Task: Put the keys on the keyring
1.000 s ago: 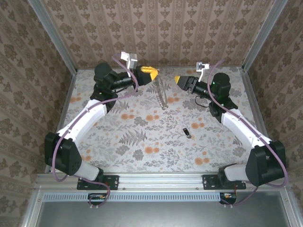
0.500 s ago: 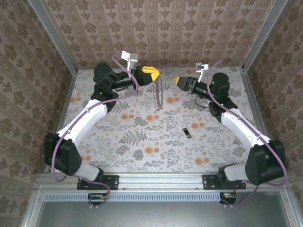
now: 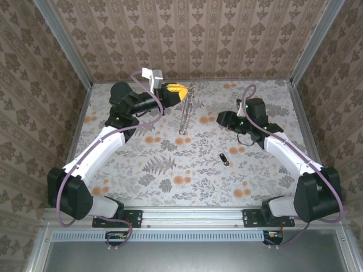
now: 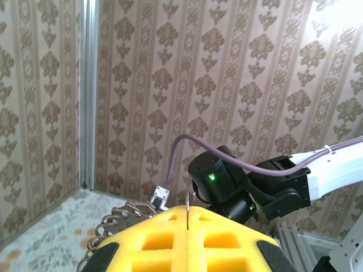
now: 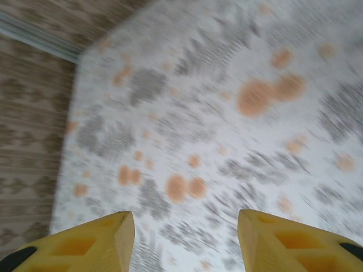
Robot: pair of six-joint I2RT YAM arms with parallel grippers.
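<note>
Two arms, one keyring and one key, on a floral-print worktop point(image 3: 142, 170) enclosed by patterned papered walls point(image 3: 198, 34).

Item 1, left arm point(image 3: 102, 148): reaches to the far middle part of the worktop. The left jaws are clenched on the keyring point(image 3: 185, 110). In the left wrist view the yellow fingers point(image 4: 147, 243) sit pressed together, with a thin metal edge pinched in the seam between them. Coils of the keyring show just to their left.

Item 2, keyring: a metallic coiled loop, seen nearly edge-on from above. It hangs from the tip of the left jaws near the far middle of the worktop. Whether its lower end touches the cloth cannot be told.

Item 3, right arm point(image 3: 286, 148): bent toward the middle, with its dark wrist to the right of the keyring and apart from it. The right jaws are released. In the right wrist view they stand apart with nothing between them, above blurred floral cloth.

Item 4, key point(image 3: 224, 159): a small dark oblong piece with a pale end, lying on the worktop right of centre. It lies nearer the arm bases than the keyring, well apart from it and clear of both pairs of jaws.
</note>
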